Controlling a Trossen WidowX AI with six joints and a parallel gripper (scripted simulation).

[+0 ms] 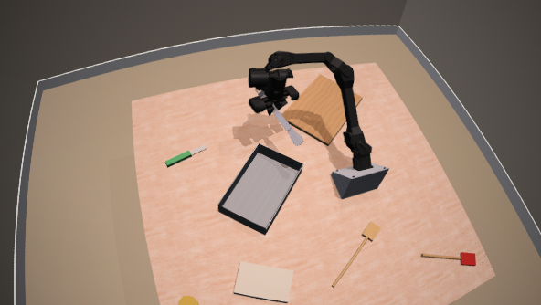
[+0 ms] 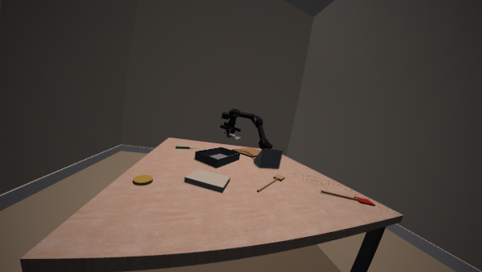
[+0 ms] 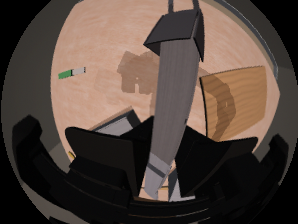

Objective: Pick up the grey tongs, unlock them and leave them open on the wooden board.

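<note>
My gripper (image 1: pixel 272 101) (image 2: pixel 230 131) (image 3: pixel 162 120) is shut on the grey tongs (image 1: pixel 287 126) (image 2: pixel 234 136) (image 3: pixel 174 83) and holds them high above the table. The tongs' arms lie close together and slant down and away from the fingers. In the top view their tips hang between the roasting tin (image 1: pixel 228 192) (image 2: pixel 207 158) (image 3: pixel 113 123) and the wooden board (image 1: pixel 320 107) (image 2: pixel 249 151) (image 3: pixel 233 106). The dark-walled tin is empty. The board lies flat beyond the tin, beside the arm's base.
A green-handled knife (image 1: pixel 185 156) (image 2: pixel 184 147) (image 3: pixel 69 74) lies left of the tin. A pale block (image 1: pixel 264 281) (image 2: pixel 208 179), a yellow disc (image 2: pixel 142 179), a wooden spatula (image 1: pixel 354 256) (image 2: pixel 270 183) and a red-headed spatula (image 1: pixel 452 257) (image 2: pixel 349 197) lie nearer the front. The arm's base (image 1: pixel 358 179) stands right of the tin.
</note>
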